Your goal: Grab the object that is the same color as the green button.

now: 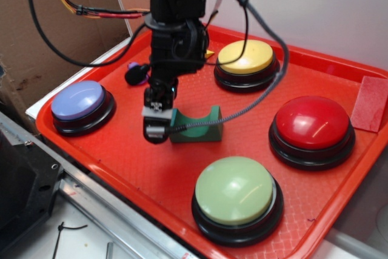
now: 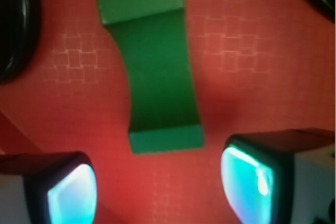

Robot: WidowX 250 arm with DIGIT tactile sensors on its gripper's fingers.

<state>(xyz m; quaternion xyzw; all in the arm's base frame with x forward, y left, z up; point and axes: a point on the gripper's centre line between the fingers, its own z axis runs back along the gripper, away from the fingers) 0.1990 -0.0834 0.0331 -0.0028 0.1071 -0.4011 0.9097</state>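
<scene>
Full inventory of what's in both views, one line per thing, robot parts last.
tray: 1, red, holds everything else.
green block: 1, dark green with a curved notch on top, tray middle, beside the gripper; in the wrist view it lies ahead of the fingers, untouched.
green button: 1, pale green dome on a black base, near edge of the tray.
red button: 1, red dome, right side.
yellow button: 1, yellow dome, far middle.
blue button: 1, pale blue-violet dome, left side.
purple object: 1, purple, far left behind the arm; shape unclear.
red pad: 1, on the tray's right rim.
cables: several, black, orange, red, hanging off the arm.
gripper: 1, black, open, just left of the block.
</scene>
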